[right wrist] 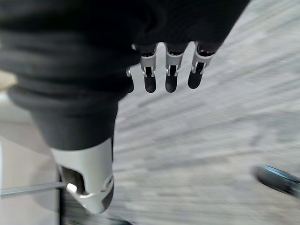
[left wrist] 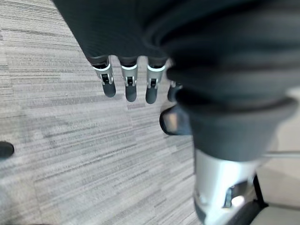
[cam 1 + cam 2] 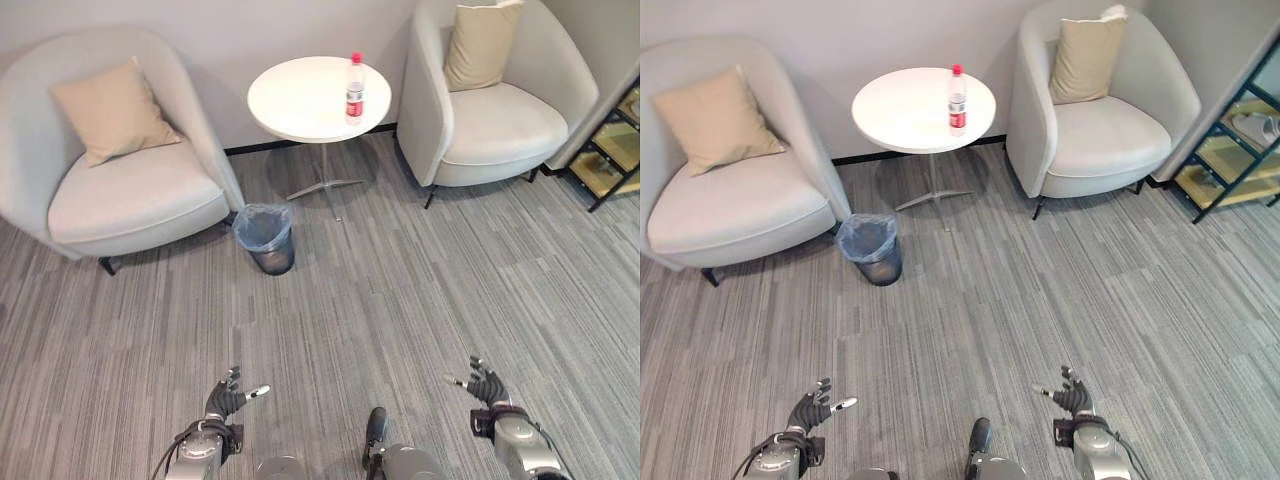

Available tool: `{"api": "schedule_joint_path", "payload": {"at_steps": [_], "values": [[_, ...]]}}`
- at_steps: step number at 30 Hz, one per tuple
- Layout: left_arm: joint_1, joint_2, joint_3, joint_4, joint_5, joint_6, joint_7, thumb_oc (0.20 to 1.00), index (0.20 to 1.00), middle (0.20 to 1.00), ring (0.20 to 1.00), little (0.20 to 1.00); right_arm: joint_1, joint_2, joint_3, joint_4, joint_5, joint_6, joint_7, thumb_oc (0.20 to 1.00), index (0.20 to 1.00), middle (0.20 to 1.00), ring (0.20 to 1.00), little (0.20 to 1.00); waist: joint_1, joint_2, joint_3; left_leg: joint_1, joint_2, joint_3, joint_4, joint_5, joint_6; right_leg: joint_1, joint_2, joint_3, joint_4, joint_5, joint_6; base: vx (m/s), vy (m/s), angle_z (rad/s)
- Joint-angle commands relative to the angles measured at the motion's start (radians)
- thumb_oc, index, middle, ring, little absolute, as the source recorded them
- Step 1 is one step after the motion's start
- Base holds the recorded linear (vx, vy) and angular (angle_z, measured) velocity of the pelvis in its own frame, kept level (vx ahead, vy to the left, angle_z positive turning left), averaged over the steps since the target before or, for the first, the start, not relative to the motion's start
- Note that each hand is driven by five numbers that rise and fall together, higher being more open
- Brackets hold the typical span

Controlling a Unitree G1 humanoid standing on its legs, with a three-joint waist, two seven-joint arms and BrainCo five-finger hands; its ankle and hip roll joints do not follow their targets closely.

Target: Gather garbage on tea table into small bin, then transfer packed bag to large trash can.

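A pale armchair (image 3: 95,160) with a tan cushion (image 3: 112,108) stands at the far left against the wall. Just to its right, on the grey striped carpet (image 3: 400,300), sits a small dark bin (image 3: 266,238) lined with a blue-tinted plastic bag (image 3: 262,222); it stands near the foot of a round white tea table (image 3: 300,105). On the table's right side a clear plastic bottle (image 3: 355,88) with a red cap and red label stands upright, well apart from the bin below. Right of the table is a second pale armchair (image 3: 495,110), a tan cushion (image 3: 480,42) propped upright against its back. At the far right edge a dark-framed shelf unit (image 3: 1230,150) shows, with a light-coloured shoe (image 3: 1252,124) on one of its shelves.

In the near foreground the robot's left hand (image 3: 226,397) hangs over bare carpet at the lower left, its fingers relaxed and lightly spread, thumb out to the side, holding nothing. The right hand (image 3: 485,384) hangs over the carpet at the lower right in a mirrored pose, its fingers likewise loose and empty. Both hands are well apart from the bin, the table and the bottle. In the wrist views each hand's dark-tipped fingers (image 2: 130,84) extend straight over the carpet with nothing between them.
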Motion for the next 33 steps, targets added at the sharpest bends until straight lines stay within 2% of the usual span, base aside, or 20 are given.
{"api": "schedule_joint_path", "payload": {"at_steps": [1,4,5,6,8,10,13,17,20,23,24,25,27,31,33], "values": [[-0.041,0.031,-0.028,-0.032,-0.025,-0.034,0.003,1.0,1.0,1.0,1.0,1.0,-0.024,-0.023,0.005,0.006,0.007,-0.027,-0.021,1.0,1.0,1.0,1.0,1.0,0.002,-0.02,0.015,0.018,-0.052,0.035,-0.065,-0.019,0.053,0.045,-0.033,0.039,0.02,-0.16,0.088,0.15,-0.096,-0.02],[-0.045,0.035,-0.041,-0.027,-0.012,-0.031,-0.003,1.0,1.0,1.0,1.0,1.0,-0.027,-0.027,0.006,0.013,0.011,-0.026,-0.017,1.0,1.0,1.0,1.0,1.0,0.013,-0.034,0.016,-0.043,-0.101,0.025,-0.129,-0.08,0.075,0.072,-0.035,0.05,0.004,-0.176,0.099,0.16,-0.051,-0.27],[-0.043,0.036,-0.044,-0.03,-0.008,-0.029,-0.005,1.0,1.0,1.0,1.0,1.0,-0.027,-0.028,0.007,0.013,0.012,-0.025,-0.017,1.0,1.0,1.0,1.0,1.0,0.018,-0.036,0.017,-0.068,-0.117,0.023,-0.159,-0.084,0.08,0.083,-0.033,0.054,0.0,-0.182,0.102,0.21,-0.028,-0.02],[-0.04,0.038,-0.045,-0.032,-0.007,-0.03,-0.006,1.0,1.0,1.0,1.0,1.0,-0.027,-0.028,0.01,0.017,0.01,-0.024,-0.018,1.0,1.0,1.0,1.0,1.0,0.029,-0.033,0.022,-0.101,-0.131,0.016,-0.201,-0.062,0.079,0.1,-0.024,0.06,-0.006,-0.189,0.103,0.27,0.0,0.1],[-0.033,0.042,-0.044,-0.033,-0.005,-0.03,0.0,1.0,1.0,1.0,1.0,1.0,-0.029,-0.02,0.016,0.037,0.012,-0.024,-0.027,1.0,1.0,1.0,1.0,1.0,0.062,-0.018,0.023,-0.177,-0.147,0.006,-0.378,0.077,0.057,0.148,0.014,0.084,-0.022,-0.215,0.112,0.41,0.062,-0.08],[-0.03,0.045,-0.039,-0.026,-0.001,-0.03,0.003,1.0,1.0,1.0,1.0,1.0,-0.026,-0.015,0.016,0.046,0.009,-0.016,-0.035,1.0,1.0,1.0,1.0,1.0,0.077,-0.013,0.022,-0.207,-0.135,0.055,-0.432,0.109,0.052,0.188,0.026,0.101,-0.017,-0.237,0.112,0.44,0.158,-0.11],[-0.007,0.049,-0.022,-0.032,0.003,-0.028,-0.001,1.0,1.0,1.0,1.0,1.0,-0.012,-0.001,0.016,0.034,-0.011,-0.014,-0.027,1.0,1.0,1.0,1.0,1.0,0.087,-0.015,-0.002,-0.175,-0.125,0.059,-0.436,0.128,0.072,0.225,0.026,0.121,-0.007,-0.258,0.12,0.29,0.129,-0.27],[-0.006,0.061,-0.017,-0.037,0.004,-0.028,-0.001,1.0,1.0,1.0,1.0,1.0,-0.011,0.019,0.023,0.028,-0.024,-0.01,-0.019,1.0,1.0,1.0,1.0,1.0,0.1,-0.046,-0.021,-0.175,-0.131,0.086,-0.38,0.085,0.095,0.229,-0.025,0.13,0.036,-0.273,0.144,0.25,0.135,-0.38],[-0.019,0.076,-0.012,-0.041,-0.003,-0.027,0.004,1.0,1.0,1.0,1.0,1.0,-0.019,0.034,0.028,0.03,-0.024,-0.006,-0.014,1.0,1.0,1.0,1.0,1.0,0.106,-0.061,-0.026,-0.157,-0.141,0.098,-0.352,0.033,0.122,0.191,-0.057,0.134,0.149,-0.265,0.179,0.21,0.14,-0.1],[-0.028,0.085,-0.009,-0.041,-0.002,-0.031,0.011,1.0,1.0,1.0,1.0,1.0,-0.027,0.043,0.036,0.02,-0.026,-0.009,-0.008,1.0,1.0,1.0,1.0,1.0,0.098,-0.053,-0.019,-0.121,-0.153,0.096,-0.357,-0.001,0.151,0.096,-0.074,0.152,0.297,-0.188,0.212,0.18,0.146,0.01],[-0.028,0.086,-0.009,-0.039,-0.002,-0.033,0.015,1.0,1.0,1.0,1.0,1.0,-0.027,0.044,0.044,0.013,-0.031,-0.006,-0.003,1.0,1.0,1.0,1.0,1.0,0.082,-0.035,-0.007,-0.069,-0.156,0.077,-0.38,-0.017,0.165,0.015,-0.072,0.16,0.359,-0.159,0.205,0.29,0.149,0.08],[-0.025,0.083,-0.011,-0.04,-0.003,-0.031,0.013,1.0,1.0,1.0,1.0,1.0,-0.029,0.04,0.048,0.014,-0.034,-0.003,0.0,1.0,1.0,1.0,1.0,1.0,0.067,-0.018,0.001,-0.034,-0.153,0.064,-0.404,-0.024,0.167,-0.043,-0.073,0.138,0.334,-0.166,0.191,0.24,0.112,0.23],[-0.025,0.08,-0.015,-0.034,-0.001,-0.03,0.011,1.0,1.0,1.0,1.0,1.0,-0.032,0.038,0.05,0.015,-0.033,-0.004,0.0,1.0,1.0,1.0,1.0,1.0,0.056,-0.012,0.011,-0.016,-0.154,0.056,-0.412,-0.027,0.166,-0.055,-0.074,0.123,0.315,-0.168,0.187,0.16,0.028,0.28],[-0.028,0.073,-0.02,-0.015,-0.003,-0.028,0.009,1.0,1.0,1.0,1.0,1.0,-0.039,0.034,0.052,0.014,-0.028,-0.002,-0.003,1.0,1.0,1.0,1.0,1.0,0.033,-0.007,0.032,0.043,-0.166,0.038,-0.449,-0.033,0.161,-0.124,-0.061,0.101,0.224,-0.132,0.179,0.2,-0.018,0.08],[-0.039,0.065,-0.012,0.003,-0.008,-0.032,0.014,1.0,1.0,1.0,1.0,1.0,-0.035,0.032,0.049,0.015,-0.027,-0.001,-0.005,1.0,1.0,1.0,1.0,1.0,0.014,-0.011,0.046,0.086,-0.178,0.011,-0.459,-0.051,0.146,-0.161,-0.061,0.086,0.108,-0.084,0.191,0.38,-0.138,0.12]]}}
